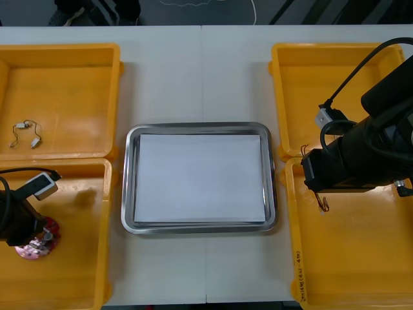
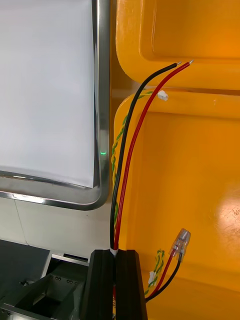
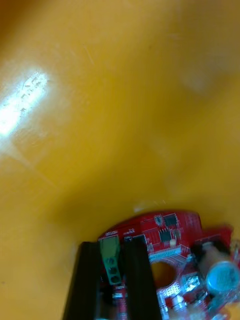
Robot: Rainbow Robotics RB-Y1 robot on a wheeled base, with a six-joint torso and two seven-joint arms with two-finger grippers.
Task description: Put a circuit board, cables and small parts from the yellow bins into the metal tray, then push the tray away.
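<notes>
Holding the left gripper (image 3: pixel 112 252) low inside the near-left yellow plastic bin (image 1: pixel 77 265), with the arm entering at the table's near left corner. Clamping its two black fingers, a narrow gap apart, on the green connector block (image 3: pixel 110 257) of the round red circuit board (image 3: pixel 165 234). Resting the board on the bin floor, toward the bin's outer side.

Reaching the right gripper (image 2: pixel 116 256) in from the right, above the inner rim of the near-right yellow plastic bin (image 1: pixel 361 265) and just beside the right edge of the rectangular metal tray (image 1: pixel 128 194). Pinching its fingers almost together on a thin black and red cable pair (image 2: pixel 132 150). Trailing the pair forward from the fingertips along that rim, with the bare ends lying over the wall of the far-right yellow plastic bin (image 1: pixel 322 97). Holding a twisted green and yellow cable (image 2: pixel 116 150) together with the pair.

Facing only a narrow strip of light table (image 1: pixel 193 77) between the tray rim and the bins on either side. Facing a wider stretch of table beyond the tray's far edge, between the two far bins.
</notes>
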